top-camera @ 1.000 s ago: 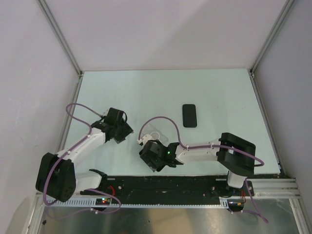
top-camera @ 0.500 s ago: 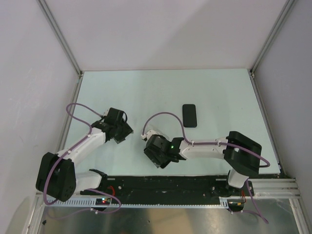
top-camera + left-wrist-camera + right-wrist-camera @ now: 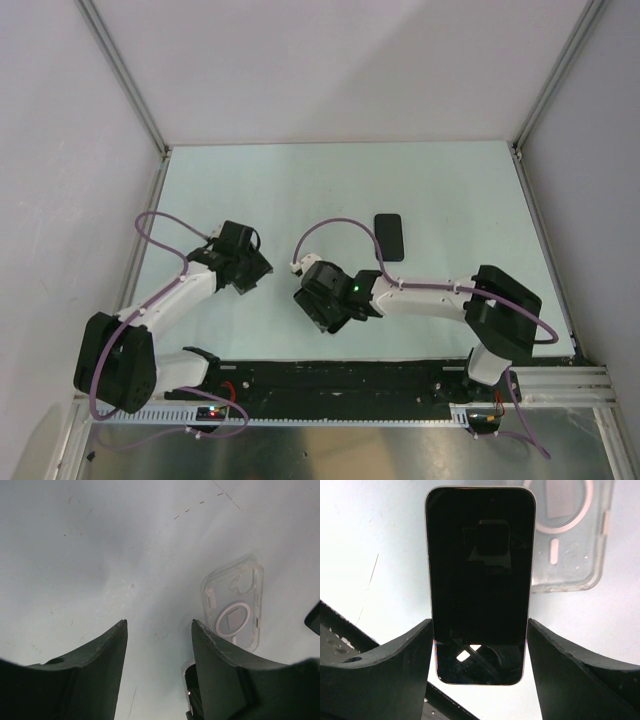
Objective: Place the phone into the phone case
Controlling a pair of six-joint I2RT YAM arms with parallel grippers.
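**A:** What does the overhead camera give?

**B:** Both arms reach over the pale green surface [image 3: 300, 190]. The left tool [image 3: 255, 268] hangs over a bare patch. The right tool [image 3: 312, 300] sits near the middle, and its own body covers whatever lies under it, so the task's two things cannot be made out from up there. A black rounded slab [image 3: 390, 237] lies flat farther back, apart from both tools. The view does not show what it is.

**A:** And the left wrist camera?

**B:** The left tool [image 3: 159, 625] has its fingers spread with nothing between them, only surface [image 3: 75, 555]. Beyond the right-hand finger lies the phone case [image 3: 232, 610]. It is flat and clear, with rounded corners and a white ring on its back. A black corner shows at the frame's right edge.

**A:** The right wrist camera?

**B:** Only there does the whole phone [image 3: 480, 580] show. The right tool [image 3: 479, 622] pinches it by its long edges, one finger against each side. The phone stands lengthwise along the fingers with its glossy black screen toward the camera. It has a thin pale rim, and there are reflections low on the glass. The phone case [image 3: 570, 540] lies behind it, up and to the right, partly hidden by the phone. Its white ring and a short white line are plain.
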